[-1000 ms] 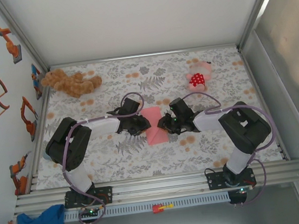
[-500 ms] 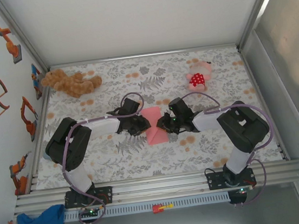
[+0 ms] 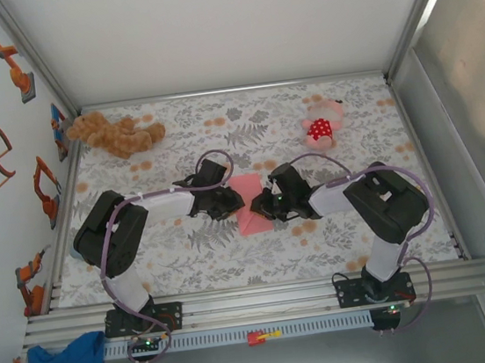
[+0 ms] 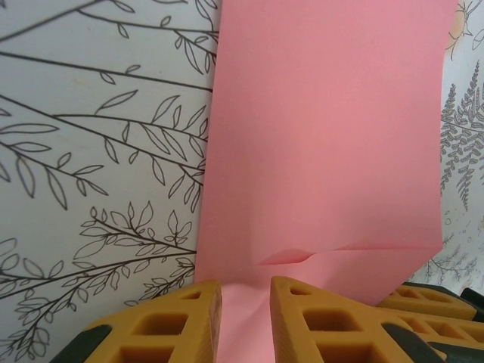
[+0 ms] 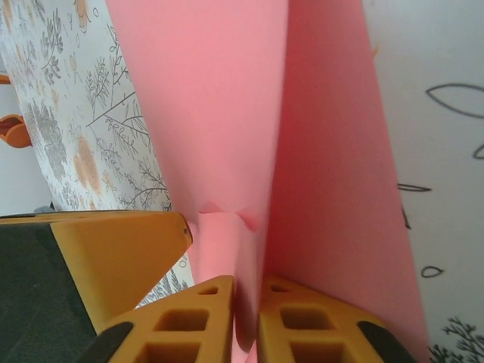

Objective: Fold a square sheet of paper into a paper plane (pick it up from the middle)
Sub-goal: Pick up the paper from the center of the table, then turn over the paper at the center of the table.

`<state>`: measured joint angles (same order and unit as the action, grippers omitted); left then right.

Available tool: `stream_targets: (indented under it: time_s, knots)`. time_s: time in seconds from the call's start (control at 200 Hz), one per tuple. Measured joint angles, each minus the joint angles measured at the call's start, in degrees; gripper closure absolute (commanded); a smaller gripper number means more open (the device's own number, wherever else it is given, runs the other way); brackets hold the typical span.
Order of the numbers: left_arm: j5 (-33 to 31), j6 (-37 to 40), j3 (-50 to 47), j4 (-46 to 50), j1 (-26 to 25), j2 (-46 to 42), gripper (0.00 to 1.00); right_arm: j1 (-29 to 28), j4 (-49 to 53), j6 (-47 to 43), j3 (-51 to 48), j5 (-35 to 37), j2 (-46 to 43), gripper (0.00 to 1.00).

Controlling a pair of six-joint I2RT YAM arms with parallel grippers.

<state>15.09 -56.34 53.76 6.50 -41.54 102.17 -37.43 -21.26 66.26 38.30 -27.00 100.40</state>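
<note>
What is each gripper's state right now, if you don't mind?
Left gripper: partly open over the square sheet of paper.
Right gripper: closed on the same sheet.

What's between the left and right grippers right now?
The square sheet of paper: it bridges the left gripper and right gripper in the top view, and the right wrist view shows it pinched at an edge.

Bright, even light; soft shadows; crisp wrist close-ups.
</note>
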Motion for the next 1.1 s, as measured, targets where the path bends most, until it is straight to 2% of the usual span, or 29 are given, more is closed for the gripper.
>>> stream_targets:
  time_s: [0.075,0.22,0.526,0.671,0.901,1.102]
  knots:
    - [-0.4,-0.1,-0.3,0.6,0.0,-0.8,0.69,0.0,-0.5,0.0,0.0,0.0,0.0,0.96]
    - [-1.9,-0.1,-1.8,2.9,1.0,-5.6,0.59,0.0,-0.6,-0.8,-0.1,0.9,-1.1,0.99]
    - [-3.1,-0.6,-7.2,1.3,6.1,-25.9,0.2,1.9,-4.5,-3.7,0.7,0.1,-10.8,1.0]
    - [-0.2,-2.9,-11.8,-4.6,8.6,-33.6,0.08,3.9,-9.4,-2.8,4.2,-3.4,-12.1,1.0]
    - [6.1,-7.7,-13.9,-16.0,9.4,-36.5,0.06,4.4,-17.8,2.3,8.3,-9.3,-12.1,1.0]
    - [10.9,-11.5,-15.0,-25.6,9.4,-33.6,0.17,4.4,-21.0,5.9,8.3,-11.4,-12.1,1.0]
